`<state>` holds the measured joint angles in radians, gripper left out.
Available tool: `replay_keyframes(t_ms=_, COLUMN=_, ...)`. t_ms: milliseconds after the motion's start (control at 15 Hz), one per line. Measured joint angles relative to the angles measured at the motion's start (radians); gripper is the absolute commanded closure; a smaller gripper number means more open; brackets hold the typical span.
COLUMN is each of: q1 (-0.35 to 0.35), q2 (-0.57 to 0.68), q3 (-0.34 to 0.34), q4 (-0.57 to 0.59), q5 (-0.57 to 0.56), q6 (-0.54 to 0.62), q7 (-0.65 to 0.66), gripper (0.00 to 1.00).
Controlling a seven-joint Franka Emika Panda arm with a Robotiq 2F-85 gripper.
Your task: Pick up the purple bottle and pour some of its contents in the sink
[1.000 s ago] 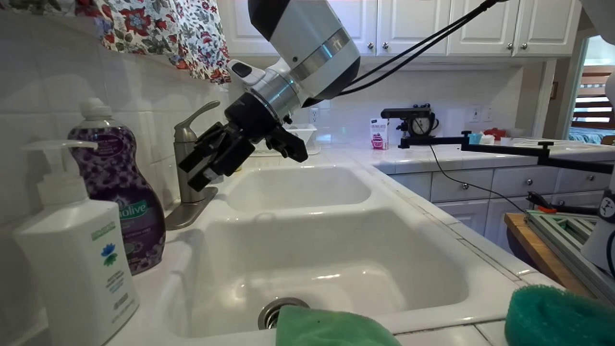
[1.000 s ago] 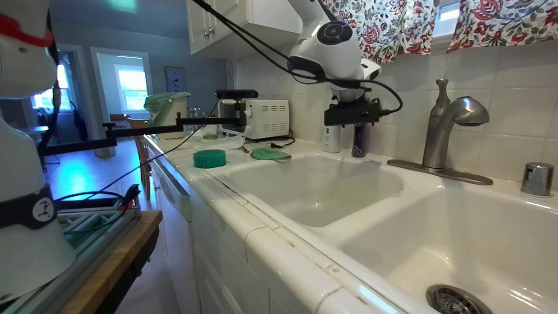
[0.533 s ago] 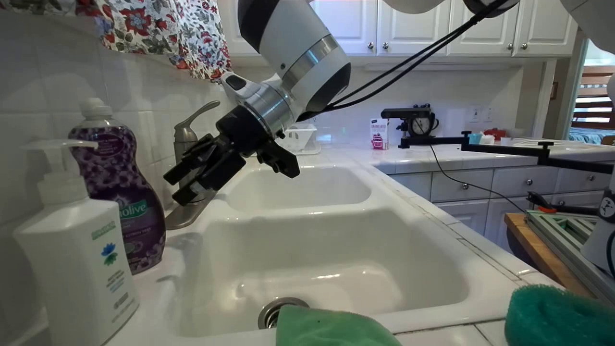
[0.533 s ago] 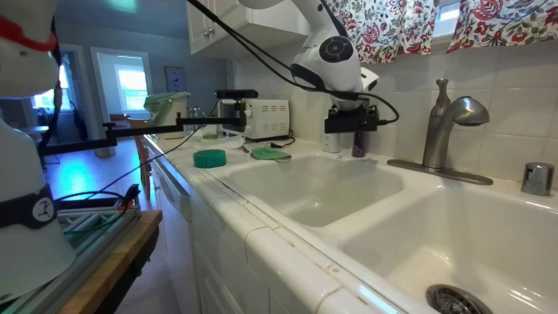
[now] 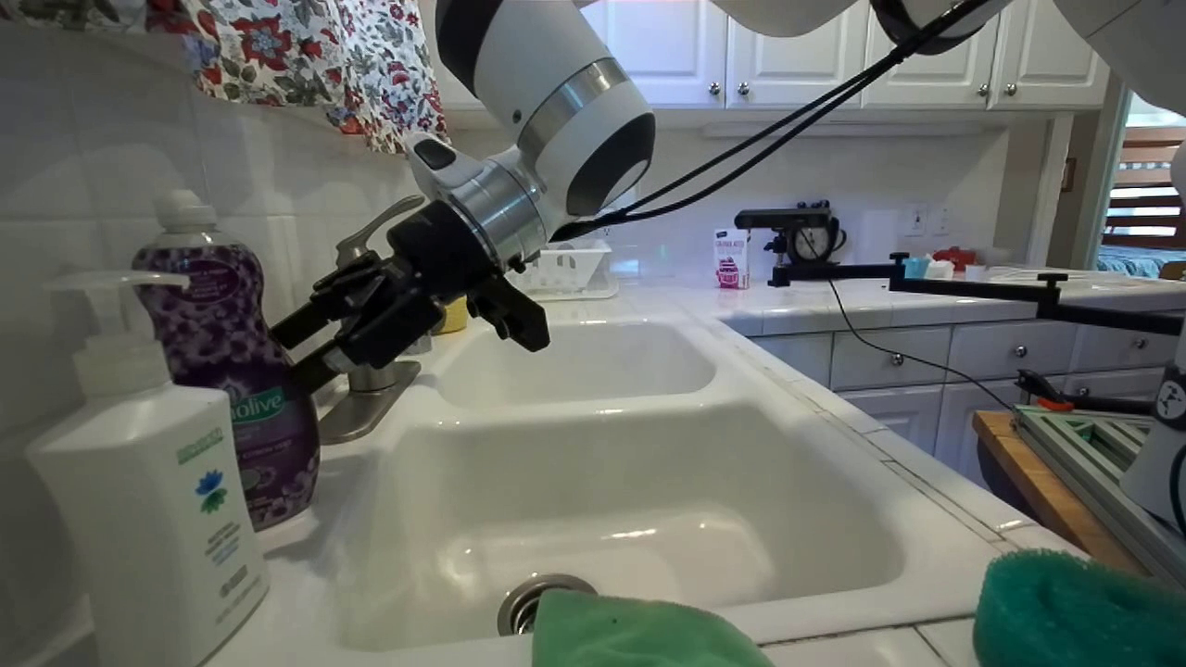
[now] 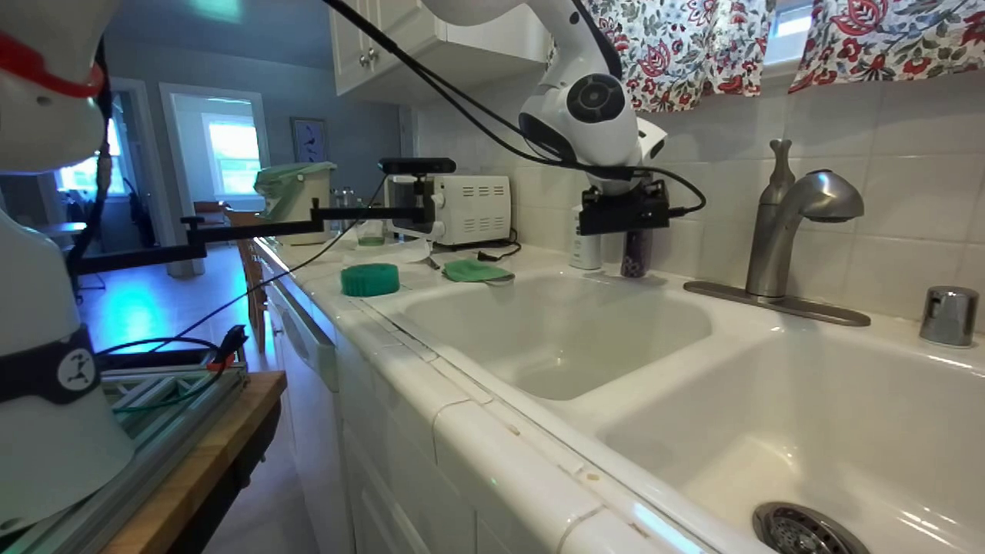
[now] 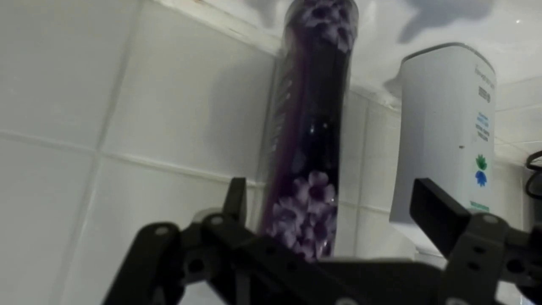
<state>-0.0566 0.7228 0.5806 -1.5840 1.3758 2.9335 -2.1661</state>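
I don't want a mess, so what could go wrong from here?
In the wrist view, the purple bottle shows off-centre in the open gripper: closing might tip it. One finger overlaps the white bottle there and could knock it. Both stand near a basin of the sink: either might fall in.

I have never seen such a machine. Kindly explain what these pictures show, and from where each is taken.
This is one robot arm with black fingers at its end. Two views look at it from outside; the close view looks out from its wrist and shows things upside down. By the white sink stand a purple bottle and a white pump bottle. A teal sponge and what seems a green cloth lie on the counter. The fingers stand open, and in the wrist view the purple bottle appears between them; I see nothing held.
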Motion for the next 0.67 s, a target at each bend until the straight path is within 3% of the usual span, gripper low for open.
replay_keyframes(t_ms=267, q1=-0.001, q2=0.022, q3=0.012, q4=0.026, q5=0.043, q6=0.0, q7=-0.064, gripper=0.32)
replay_keyframes(t_ms=333, q1=-0.001, q2=0.026, q3=0.014, q4=0.032, q5=0.056, q6=0.0, q7=-0.08, gripper=0.29)
replay_keyframes(t_ms=667, q1=-0.001, q2=0.038, q3=0.016, q4=0.06, q5=0.109, q6=-0.002, q7=-0.145, gripper=0.37)
